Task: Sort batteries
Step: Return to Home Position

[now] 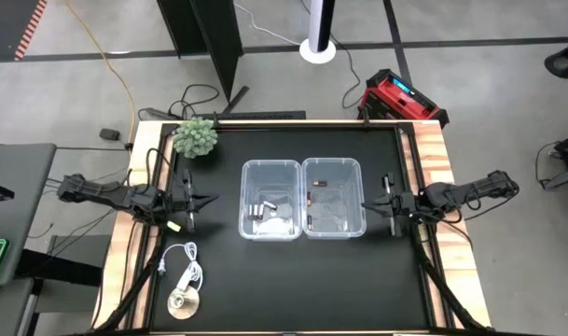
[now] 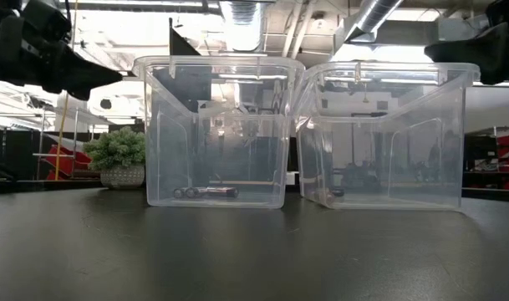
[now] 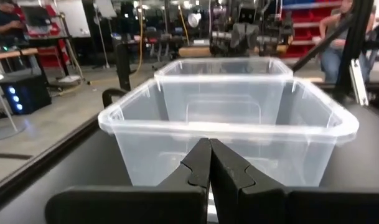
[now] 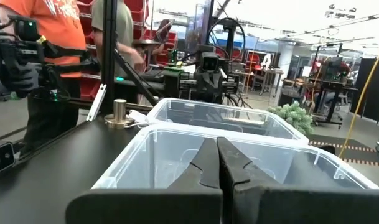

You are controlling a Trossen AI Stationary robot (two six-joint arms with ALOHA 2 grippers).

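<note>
Two clear bins stand side by side mid-table, the left bin (image 1: 270,199) and the right bin (image 1: 333,197). Several small batteries (image 1: 258,211) lie on the left bin's floor, and they also show in the low view as batteries (image 2: 206,191). Three dark batteries lie in the right bin. My left gripper (image 1: 214,200) hovers shut just left of the left bin, shown by its own wrist view as left gripper (image 3: 210,146). My right gripper (image 1: 365,206) hovers shut just right of the right bin, also seen as right gripper (image 4: 216,144). Neither holds anything.
A small potted plant (image 1: 196,137) sits at the table's far left corner. A white coiled cable with a round disc (image 1: 183,280) lies near the left near corner. A red device (image 1: 402,97) stands on the floor beyond the table. People stand in the room behind.
</note>
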